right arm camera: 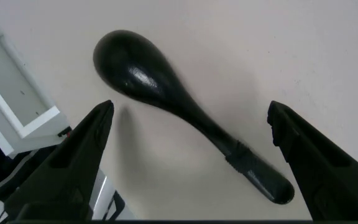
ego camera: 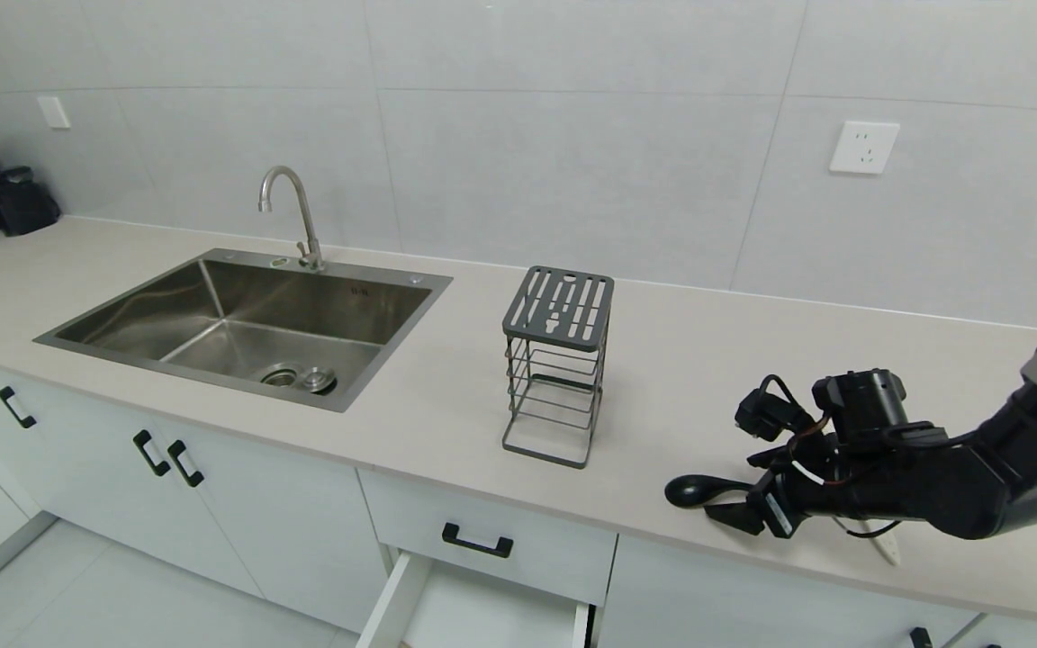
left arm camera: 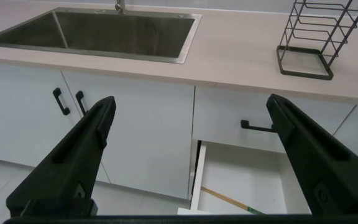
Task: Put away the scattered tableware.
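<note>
One wire rack (ego camera: 559,306) stands on the counter. One black spoon (ego camera: 694,490) lies to its right. One sink (ego camera: 320,306) with one faucet (ego camera: 289,211) sits to its left. One open drawer (ego camera: 482,621) is below the rack, holding one thin stick (left arm camera: 229,200). One wall socket (ego camera: 863,147) is above the rack, to its right.
</note>
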### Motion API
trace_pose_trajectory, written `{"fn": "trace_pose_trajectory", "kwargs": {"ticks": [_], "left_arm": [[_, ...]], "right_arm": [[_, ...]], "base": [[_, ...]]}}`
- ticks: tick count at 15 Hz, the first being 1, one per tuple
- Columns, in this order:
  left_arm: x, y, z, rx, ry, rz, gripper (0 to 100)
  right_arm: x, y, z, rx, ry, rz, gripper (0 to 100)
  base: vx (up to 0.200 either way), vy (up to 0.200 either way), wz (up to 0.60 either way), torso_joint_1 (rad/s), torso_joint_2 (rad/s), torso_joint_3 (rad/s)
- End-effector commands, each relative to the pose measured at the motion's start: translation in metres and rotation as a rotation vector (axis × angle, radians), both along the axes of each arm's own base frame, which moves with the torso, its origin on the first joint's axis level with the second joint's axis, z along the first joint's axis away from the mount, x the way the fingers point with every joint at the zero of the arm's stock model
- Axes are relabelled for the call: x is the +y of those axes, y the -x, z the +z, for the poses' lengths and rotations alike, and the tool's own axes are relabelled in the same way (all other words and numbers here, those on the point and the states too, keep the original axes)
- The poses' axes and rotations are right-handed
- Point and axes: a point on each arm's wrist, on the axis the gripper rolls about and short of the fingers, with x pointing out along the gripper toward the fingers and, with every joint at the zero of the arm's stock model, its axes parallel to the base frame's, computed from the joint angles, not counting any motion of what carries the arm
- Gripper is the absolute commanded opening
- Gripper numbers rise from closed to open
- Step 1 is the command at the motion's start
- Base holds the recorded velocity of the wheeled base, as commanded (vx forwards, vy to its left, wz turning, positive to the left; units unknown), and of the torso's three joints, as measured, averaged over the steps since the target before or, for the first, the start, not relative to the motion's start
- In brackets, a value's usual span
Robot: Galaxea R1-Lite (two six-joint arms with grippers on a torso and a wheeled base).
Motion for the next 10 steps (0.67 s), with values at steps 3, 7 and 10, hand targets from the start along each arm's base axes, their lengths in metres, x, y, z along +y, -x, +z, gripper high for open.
{"fn": "trace_pose_trajectory", "kwargs": {"ticks": [3,7,10], "left_arm": [[0.000,0.000,0.000,0.001,0.000,0.000,100],[0.000,0.000,0.000,0.001,0.000,0.000,100],[0.000,0.000,0.000,0.001,0.000,0.000,100]], "right_arm": [[0.002,-0.008,-0.012,0.020,-0.010,0.011,100],[0.003,-0.013,-0.018,0.028,-0.010,0.014,0],[0.005,-0.011,-0.019,0.033,-0.004,0.021,0]], "base": [[0.000,0.000,0.00,0.000,0.00,0.000],[0.000,0.000,0.00,0.000,0.00,0.000],[0.000,0.000,0.00,0.000,0.00,0.000]]}}
